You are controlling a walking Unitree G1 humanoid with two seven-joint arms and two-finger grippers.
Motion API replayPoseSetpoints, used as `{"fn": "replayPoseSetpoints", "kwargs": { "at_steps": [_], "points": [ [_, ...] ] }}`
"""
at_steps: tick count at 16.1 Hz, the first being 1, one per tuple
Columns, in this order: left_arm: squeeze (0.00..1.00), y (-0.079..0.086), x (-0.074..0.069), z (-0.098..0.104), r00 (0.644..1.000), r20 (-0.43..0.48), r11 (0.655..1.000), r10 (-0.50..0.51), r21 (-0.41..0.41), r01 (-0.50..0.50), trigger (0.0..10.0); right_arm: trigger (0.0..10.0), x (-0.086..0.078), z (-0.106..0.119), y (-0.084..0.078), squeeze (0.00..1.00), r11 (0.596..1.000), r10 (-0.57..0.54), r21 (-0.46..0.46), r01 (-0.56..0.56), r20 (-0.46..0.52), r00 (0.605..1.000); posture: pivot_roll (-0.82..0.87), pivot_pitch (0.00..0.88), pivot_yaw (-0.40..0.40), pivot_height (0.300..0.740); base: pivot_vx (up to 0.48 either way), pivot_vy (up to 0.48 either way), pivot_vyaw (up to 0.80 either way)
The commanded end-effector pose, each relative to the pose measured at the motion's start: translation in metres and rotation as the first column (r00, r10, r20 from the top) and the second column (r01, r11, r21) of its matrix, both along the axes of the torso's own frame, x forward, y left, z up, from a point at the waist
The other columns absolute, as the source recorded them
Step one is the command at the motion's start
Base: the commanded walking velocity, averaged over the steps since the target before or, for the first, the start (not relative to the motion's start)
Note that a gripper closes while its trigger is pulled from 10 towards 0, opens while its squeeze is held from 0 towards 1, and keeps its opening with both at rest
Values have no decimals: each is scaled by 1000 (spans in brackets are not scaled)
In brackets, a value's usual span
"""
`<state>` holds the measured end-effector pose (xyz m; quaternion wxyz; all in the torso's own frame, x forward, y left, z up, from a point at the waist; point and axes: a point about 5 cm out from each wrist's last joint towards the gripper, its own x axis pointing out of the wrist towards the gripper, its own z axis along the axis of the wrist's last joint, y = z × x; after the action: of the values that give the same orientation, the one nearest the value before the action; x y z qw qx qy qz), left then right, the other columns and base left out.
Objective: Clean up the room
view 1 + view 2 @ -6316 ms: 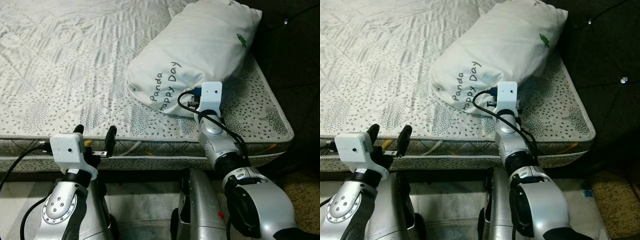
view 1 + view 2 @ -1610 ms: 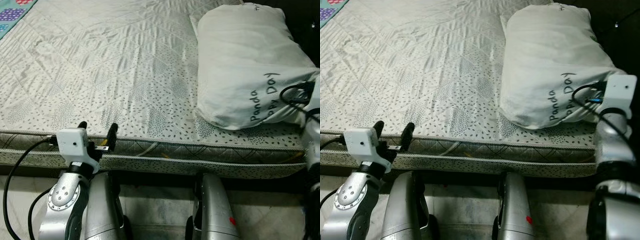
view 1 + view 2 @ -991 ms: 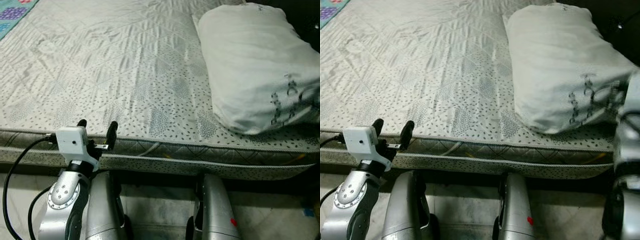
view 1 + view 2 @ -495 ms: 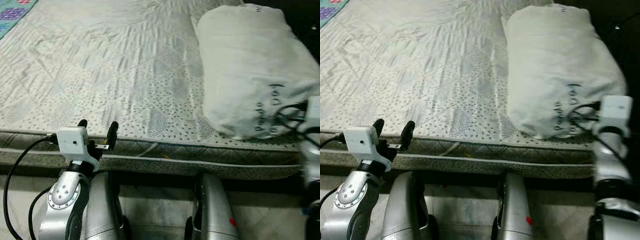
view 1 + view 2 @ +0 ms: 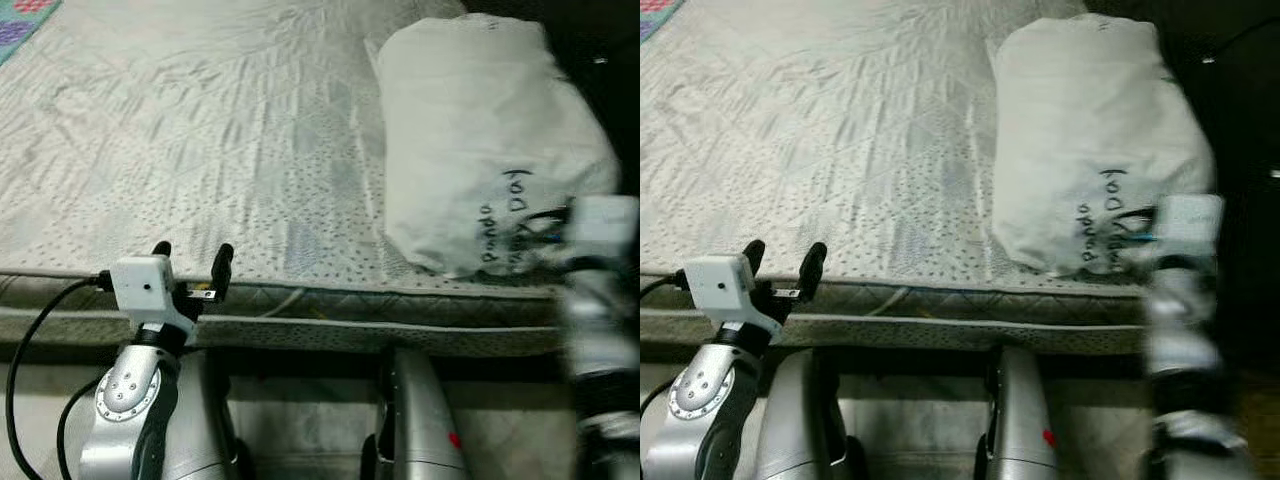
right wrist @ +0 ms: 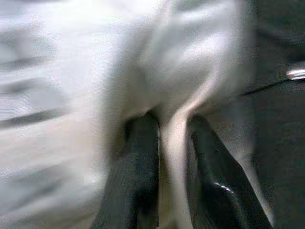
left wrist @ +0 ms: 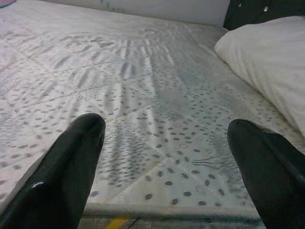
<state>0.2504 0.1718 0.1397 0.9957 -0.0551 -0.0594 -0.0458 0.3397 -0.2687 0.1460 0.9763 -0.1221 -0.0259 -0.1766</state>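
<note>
A white pillow [image 5: 480, 140] printed "Panda Happy Day" lies on the right side of the bed's patterned mattress [image 5: 200, 130], next to the dark headboard. My right gripper [image 6: 172, 143] is shut on a fold of the pillow's cover at its near corner; the right arm's white wrist block [image 5: 598, 222] shows blurred there. My left gripper [image 5: 192, 256] hovers open at the mattress's near edge, left of centre, with nothing between its fingers [image 7: 66, 167].
A dark tufted headboard [image 5: 1240, 110] stands at the right end of the bed. A bit of colourful cloth [image 5: 25, 15] lies at the far left. Pale floor [image 5: 300, 420] and my silver legs are below the mattress edge.
The pillow has been turned and dragged along the bed by my right gripper, which swung out of view and back. The view has shifted slightly left. The left arm stays put.
</note>
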Motion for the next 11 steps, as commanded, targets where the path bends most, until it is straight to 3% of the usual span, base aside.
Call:
{"fn": "replayPoseSetpoints", "kwargs": {
  "at_steps": [1, 11],
  "points": [
    [0, 2, -2, -2, 1000, -4, 1000, 16, 13, -16, 10000, 10000, 0, 1, 7, 1000, 999, 35, -4, -35, -4, 999, 32, 107, -49, 493, 0, 0, 0],
    [0, 1, -1, -5, 999, -5, 999, 46, 9, -45, 10000, 10000, -17, -6, 67, 1000, 966, 251, 61, -252, 16, 968, 29, 76, -51, 493, 0, 0, 0]
  ]
}}
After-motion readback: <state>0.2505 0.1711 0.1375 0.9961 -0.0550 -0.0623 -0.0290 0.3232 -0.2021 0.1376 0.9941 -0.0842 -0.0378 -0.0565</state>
